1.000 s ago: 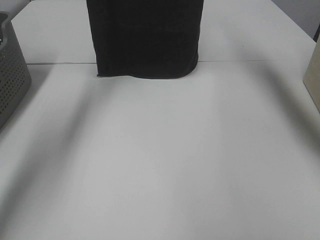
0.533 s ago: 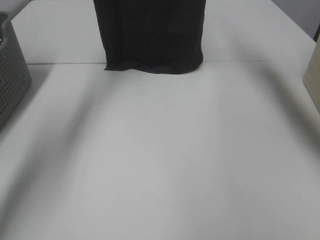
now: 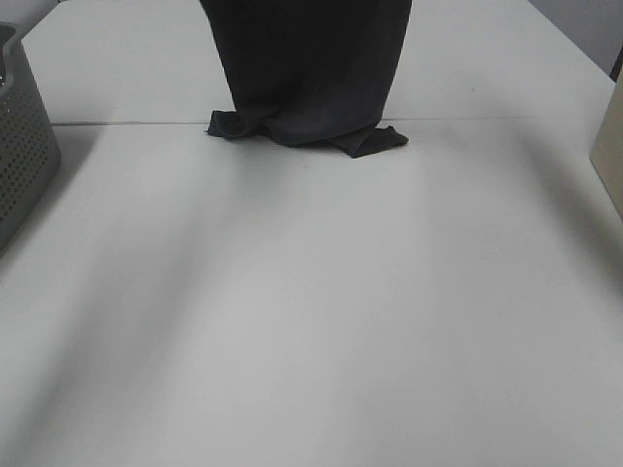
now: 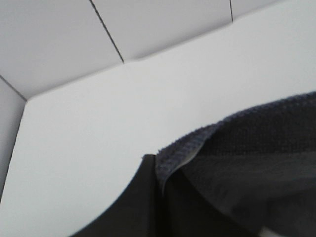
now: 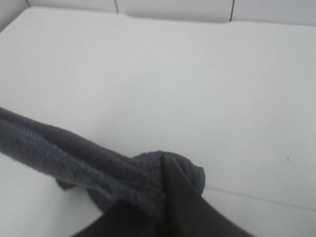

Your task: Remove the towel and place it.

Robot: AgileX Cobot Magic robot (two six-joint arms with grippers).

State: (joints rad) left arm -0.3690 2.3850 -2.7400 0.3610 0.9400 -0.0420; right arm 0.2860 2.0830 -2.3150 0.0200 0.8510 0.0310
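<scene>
The near stretch of the white table [image 3: 311, 321] lies bare under soft grey shadows in the high view. Farther back on the left edge of that view stands a grey perforated basket [image 3: 21, 146], and at about the same depth on the right edge a pale beige object [image 3: 609, 146] shows only in part, too cut off to tell what it is. Beyond these a thin seam [image 3: 506, 119] runs across the tabletop, and the lower end of the dark towel [image 3: 311, 68] rests right on it, crumpled into loose folds, with one corner poking out toward the left and another lump spilling to the right on the near side of the seam. From that heap the cloth rises as a broad, slightly widening sheet and leaves the top of the high view, so neither arm shows there. The wrist views look down from above: the left gripper [image 4: 159, 170] is closed on the towel's hemmed edge, the fuzzy hem curling out between its dark fingers, and the right gripper [image 5: 155, 192] is likewise clamped on the hem, which stretches away from it as a taut ridge, while far below it the bunched end sits on the table beside the seam
</scene>
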